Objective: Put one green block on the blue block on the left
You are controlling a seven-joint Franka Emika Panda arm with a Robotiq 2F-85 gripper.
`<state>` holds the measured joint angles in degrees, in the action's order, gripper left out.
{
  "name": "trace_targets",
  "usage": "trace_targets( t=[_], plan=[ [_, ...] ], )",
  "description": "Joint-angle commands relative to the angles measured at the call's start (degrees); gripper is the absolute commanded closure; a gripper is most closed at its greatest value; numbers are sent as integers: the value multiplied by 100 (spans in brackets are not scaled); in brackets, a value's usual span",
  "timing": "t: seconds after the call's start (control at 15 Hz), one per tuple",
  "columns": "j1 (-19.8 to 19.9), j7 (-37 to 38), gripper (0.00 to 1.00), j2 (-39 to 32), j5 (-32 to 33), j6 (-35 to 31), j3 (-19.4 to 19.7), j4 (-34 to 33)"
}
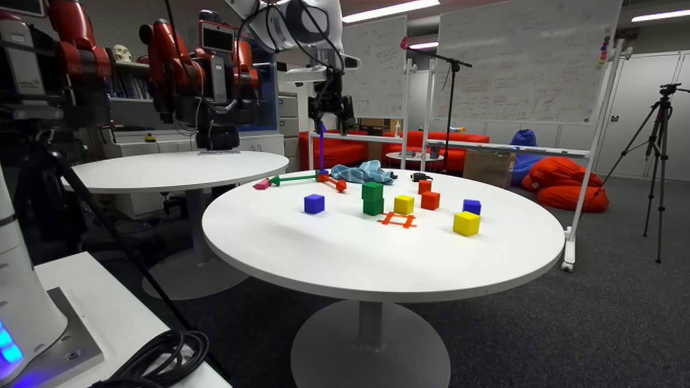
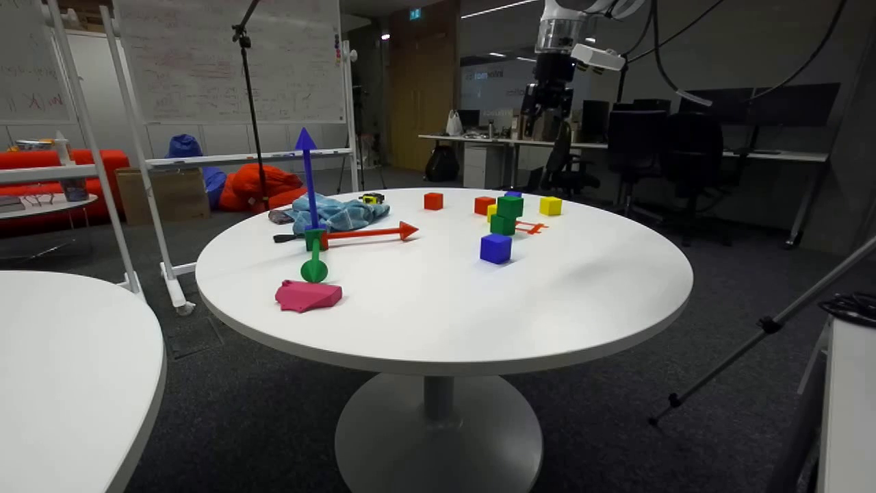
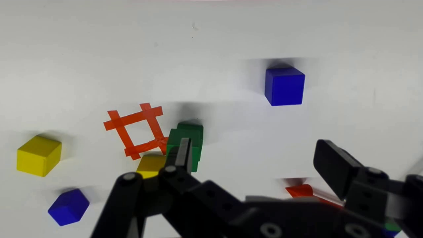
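Two green blocks stand stacked on the white table, the upper one [image 1: 372,191] on the lower one [image 1: 373,207]. The stack also shows in the wrist view [image 3: 181,135], partly behind a finger. One blue block [image 1: 314,203] stands alone left of the stack, with nothing on it; it also shows in an exterior view [image 2: 495,248] and in the wrist view [image 3: 287,87]. Another blue block [image 1: 471,206] stands to the right, behind a yellow block. My gripper [image 3: 254,142] is open and empty. It hangs high above the table in both exterior views [image 1: 331,128] [image 2: 546,122].
Yellow blocks [image 1: 404,204] [image 1: 466,223] and red blocks [image 1: 425,186] [image 1: 430,200] stand near the stack. Orange tape [image 3: 132,119] marks a square. A three-arrow model with a tall blue arrow [image 2: 309,178], a cyan cloth [image 2: 342,213] and a pink piece [image 2: 308,296] are also on the table.
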<state>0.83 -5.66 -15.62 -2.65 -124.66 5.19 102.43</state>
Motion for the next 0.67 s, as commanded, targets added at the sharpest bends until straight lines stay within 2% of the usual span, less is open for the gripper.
trace_targets(
  t=[0.0,0.6],
  plan=[
    [186,-1,0,-756,15,585,-111,-1016],
    [482,-137,0,-2077,-46,1096,-174,-2499]
  ],
)
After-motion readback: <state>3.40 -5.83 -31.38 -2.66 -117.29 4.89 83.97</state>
